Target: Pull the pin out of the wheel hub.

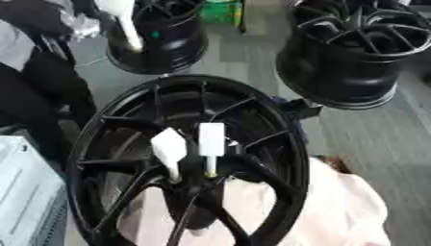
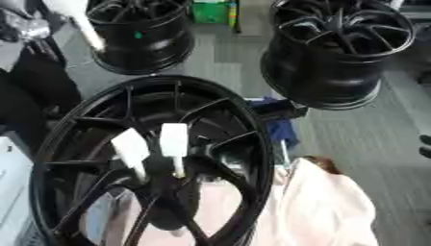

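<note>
Standing in the hub at the frame's lower centre, two pins point(image 1: 210, 144) with white block heads and thin stiff shanks look light and easiest taken by the head, on the black wheel point(image 1: 278, 144), though a robot hand shows at upper left, fingers unknowable

- Behind the work you have two spare black wheels standing on the grey floor point(image 1: 244, 57): one at far left point(image 1: 160, 41), one at far right point(image 1: 358, 53).
- Between them, at the top edge, you can see a green box point(image 2: 210, 12).
- A pale pink cloth point(image 1: 345, 206) lies at lower right.
- A blue object point(image 2: 278, 129) sits just above the cloth.
- A light grey crate point(image 1: 25, 197) fills your lower left corner.
</note>
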